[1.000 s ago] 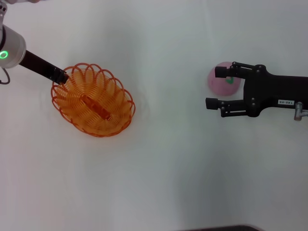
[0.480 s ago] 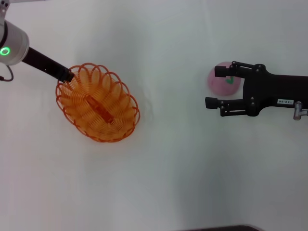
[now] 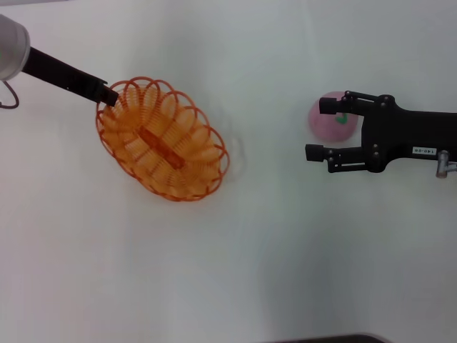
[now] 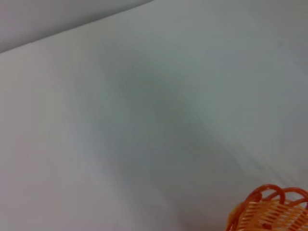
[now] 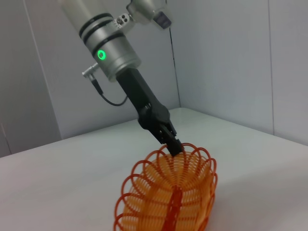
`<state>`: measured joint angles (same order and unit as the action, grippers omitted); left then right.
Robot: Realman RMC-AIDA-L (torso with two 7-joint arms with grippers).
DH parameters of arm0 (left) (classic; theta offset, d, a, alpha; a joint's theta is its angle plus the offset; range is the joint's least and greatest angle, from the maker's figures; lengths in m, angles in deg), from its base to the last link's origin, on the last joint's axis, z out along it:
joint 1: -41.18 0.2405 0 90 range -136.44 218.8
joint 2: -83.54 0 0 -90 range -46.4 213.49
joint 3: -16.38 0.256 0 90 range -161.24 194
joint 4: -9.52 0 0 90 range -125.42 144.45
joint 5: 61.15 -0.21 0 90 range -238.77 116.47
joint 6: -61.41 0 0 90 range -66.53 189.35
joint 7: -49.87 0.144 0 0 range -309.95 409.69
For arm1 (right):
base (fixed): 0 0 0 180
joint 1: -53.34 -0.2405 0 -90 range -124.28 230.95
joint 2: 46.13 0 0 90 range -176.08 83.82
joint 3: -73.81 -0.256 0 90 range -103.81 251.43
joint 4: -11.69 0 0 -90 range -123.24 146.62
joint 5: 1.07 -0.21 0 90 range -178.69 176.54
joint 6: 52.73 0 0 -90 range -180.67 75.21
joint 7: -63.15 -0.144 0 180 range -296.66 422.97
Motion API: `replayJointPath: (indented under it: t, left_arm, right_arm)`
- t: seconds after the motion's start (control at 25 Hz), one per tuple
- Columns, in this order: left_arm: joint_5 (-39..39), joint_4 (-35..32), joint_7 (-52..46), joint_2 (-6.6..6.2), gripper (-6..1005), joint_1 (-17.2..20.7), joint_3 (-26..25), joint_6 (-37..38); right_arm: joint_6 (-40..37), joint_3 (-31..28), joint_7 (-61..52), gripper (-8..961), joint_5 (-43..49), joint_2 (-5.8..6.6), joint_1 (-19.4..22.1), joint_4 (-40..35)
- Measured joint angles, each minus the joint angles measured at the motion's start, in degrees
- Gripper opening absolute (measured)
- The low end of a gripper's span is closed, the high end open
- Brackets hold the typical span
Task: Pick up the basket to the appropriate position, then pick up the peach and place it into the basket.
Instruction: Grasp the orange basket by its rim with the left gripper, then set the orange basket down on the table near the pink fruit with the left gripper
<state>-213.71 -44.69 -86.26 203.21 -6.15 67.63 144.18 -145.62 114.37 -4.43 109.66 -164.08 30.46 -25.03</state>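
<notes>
The basket (image 3: 163,140) sits left of centre on the white surface (image 3: 235,257) in my head view, its long axis running from 10 o'clock to 4 o'clock, the flat strip along its base plainly visible. In my right wrist view it looks tipped, rim raised toward the arm holding it, though I cannot tell whether its low end touches the surface. My left gripper (image 3: 108,97) comes in from 10 o'clock and is pinched on the basket's looped rim at that end; the fingertips themselves are hard to separate from the wire. My left wrist view catches only a cut-off corner of the basket (image 4: 269,211) and none of my own fingers.

The peach (image 3: 330,118) lies well apart, at the basket's 3 o'clock, partly hidden behind my right gripper (image 3: 320,129), its green leaf mark showing just below the upper finger. That gripper hangs spread wide, holding nothing, pointing toward 9 o'clock, with its arm cut off at the edge.
</notes>
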Motion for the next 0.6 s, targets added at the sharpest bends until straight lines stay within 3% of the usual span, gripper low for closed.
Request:
replayJointPath:
  t: [0.12, 0.36, 0.6]
  left_arm:
    - [3.12, -0.13, -0.27, -0.78, 46, 0.00, -1.41, 3.67]
    - [4.28, -0.71, -3.10, -0.97, 42, 0.10, -6.34, 5.95]
    - [4.64, -0.76, -7.75, 0.94, 42, 1.86, -8.85, 4.58]
  right_arm:
    - [-0.10, -0.21, 0.00, 941, 0.00, 0.15, -0.14, 0.00]
    - [-0.44, -0.39, 0.08, 941, -0.05, 0.42, -0.26, 0.01]
    - [-0.39, -0.35, 0.74, 941, -0.09, 0.55, -0.34, -0.17]
